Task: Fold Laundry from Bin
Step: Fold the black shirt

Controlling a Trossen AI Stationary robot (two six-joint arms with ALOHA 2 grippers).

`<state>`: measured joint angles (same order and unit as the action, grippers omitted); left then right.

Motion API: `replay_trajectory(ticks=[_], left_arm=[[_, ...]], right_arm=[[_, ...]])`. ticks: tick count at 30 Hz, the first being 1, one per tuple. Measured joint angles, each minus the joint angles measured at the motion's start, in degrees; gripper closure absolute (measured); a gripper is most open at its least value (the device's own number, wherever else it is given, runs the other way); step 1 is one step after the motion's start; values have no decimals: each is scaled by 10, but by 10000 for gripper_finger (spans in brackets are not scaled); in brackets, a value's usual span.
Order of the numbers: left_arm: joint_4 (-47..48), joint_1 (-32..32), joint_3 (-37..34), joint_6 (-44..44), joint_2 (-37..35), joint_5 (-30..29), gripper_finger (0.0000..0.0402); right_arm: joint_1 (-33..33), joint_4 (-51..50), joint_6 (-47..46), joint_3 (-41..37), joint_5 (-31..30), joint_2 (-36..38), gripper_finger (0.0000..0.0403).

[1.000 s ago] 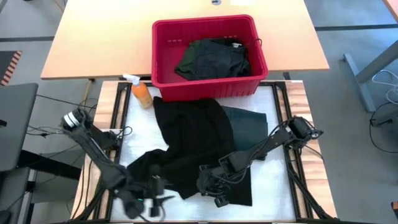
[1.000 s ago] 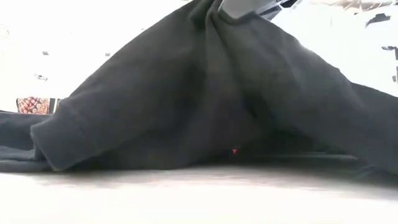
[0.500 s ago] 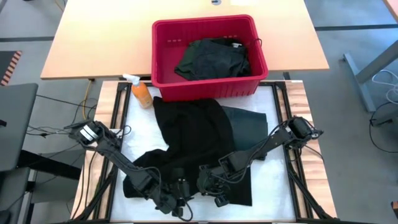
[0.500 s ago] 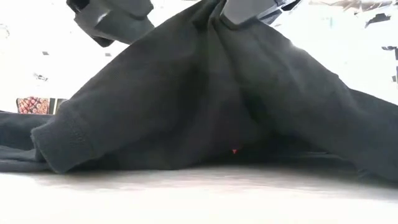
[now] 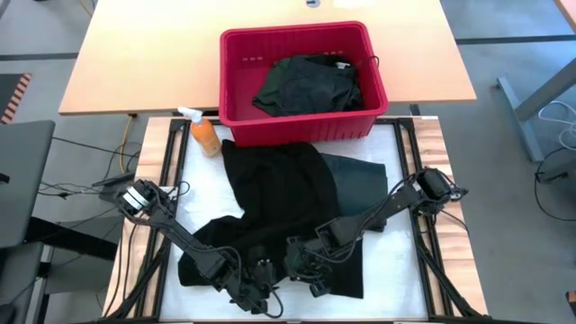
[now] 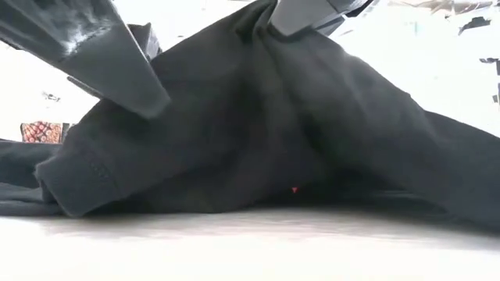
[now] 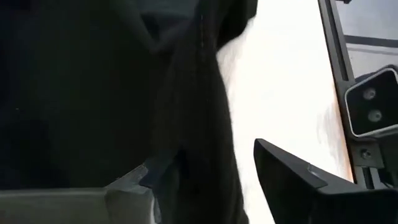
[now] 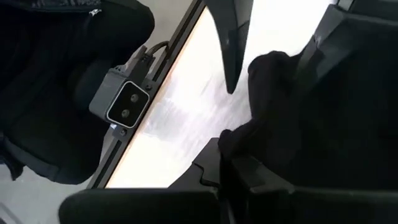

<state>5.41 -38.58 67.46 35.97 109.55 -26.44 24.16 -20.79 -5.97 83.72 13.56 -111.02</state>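
Observation:
The red bin point(image 5: 297, 124) stands at the table's far side with a dark garment point(image 5: 306, 83) heaped inside. A black garment point(image 5: 274, 193) lies spread on the white table top, partly over a dark green one point(image 5: 360, 184). My right gripper point(image 5: 306, 273) is shut on the black garment near its near edge. Just left of it, my left gripper point(image 5: 259, 293) is open and low. Its fingers point(image 7: 286, 174) stand on either side of a raised fold point(image 7: 205, 124) of the same garment. My right gripper pinches a bunched fold of the black garment point(image 8: 249, 140) between its two fingers, slanting down from the right. The cloth rises to a peak at the fingers point(image 6: 305, 12) and falls away on both sides onto the table. My left gripper: I cannot tell whether its fingers touch the fold.
An orange spray bottle point(image 5: 203, 133) stands at the bin's near left corner. A small camera block point(image 8: 124, 102) sits on the rail at the table's near edge, close to both grippers. Bare white surface point(image 5: 202, 193) shows left of the black garment.
My left gripper has swung from the table's near left corner toward the right and down, ending over the black garment's near edge beside my right gripper. My right gripper has kept still with the cloth raised.

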Motion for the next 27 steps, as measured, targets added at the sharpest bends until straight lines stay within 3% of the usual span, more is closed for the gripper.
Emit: replay_trajectory(ticks=[11,14,16,21,25,27], left_arm=[[-14,1,0,-7,-2,-10,336],[-19,1,0,-8,-2,7,388],[-12,1,5,-8,-2,21,396],[109,-4,59,12,-3,102,401],[249,-27,114,68,-3,229,401],[309,-45,134,103,-3,294,401]], right_arm=[[0,0,0,0,0,0,374],[0,2,0,0,-7,0,357],[0,-3,0,0,-7,2,335],[-4,-133,8,33,-3,19,270],[-7,-268,29,47,-7,52,229],[-7,-303,44,33,-38,73,217]])
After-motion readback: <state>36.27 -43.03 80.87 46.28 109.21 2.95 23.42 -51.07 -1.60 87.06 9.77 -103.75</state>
